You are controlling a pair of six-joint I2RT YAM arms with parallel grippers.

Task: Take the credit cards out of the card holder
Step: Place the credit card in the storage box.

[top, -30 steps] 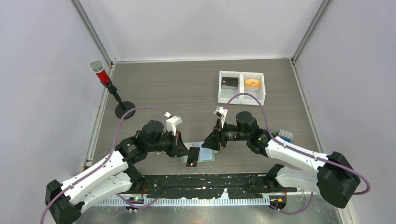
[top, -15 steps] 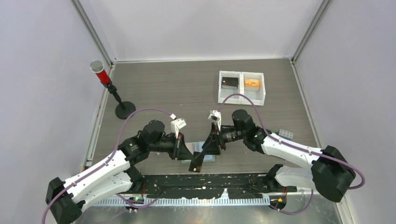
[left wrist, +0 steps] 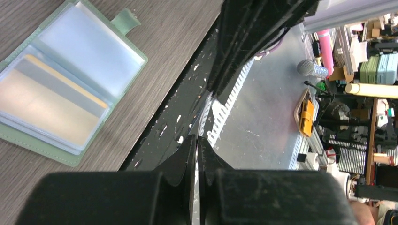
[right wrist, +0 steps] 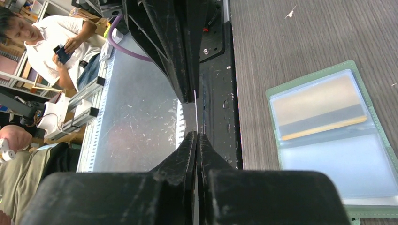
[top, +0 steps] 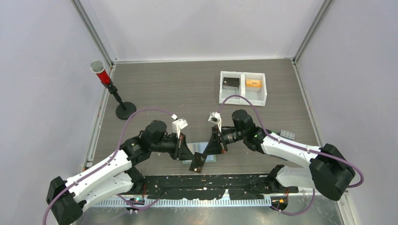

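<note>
The sage-green card holder [left wrist: 123,21] lies open on the table, also seen in the right wrist view [right wrist: 371,213] and half hidden under the arms from above [top: 210,157]. An orange-tan credit card [left wrist: 44,108] sits in one clear pocket [right wrist: 317,101]; the other pocket looks pale blue. A thin dark card [top: 197,162] hangs between both arms over the table's near edge. My left gripper [left wrist: 196,139] is shut on it from the left [top: 188,155]. My right gripper [right wrist: 197,135] is shut on it from the right [top: 208,150]. Both wrist views show only its pale edge [right wrist: 195,101].
A white two-compartment tray [top: 242,99] at the back right holds a black item [top: 231,83] and an orange one [top: 253,84]. A red cup on a black stand [top: 126,110] is at the left. A small grey-topped block [top: 287,135] lies just behind the right arm.
My right gripper came left to the dark card in the left gripper and shut on it. The card has tipped slightly; the left gripper stayed shut.
</note>
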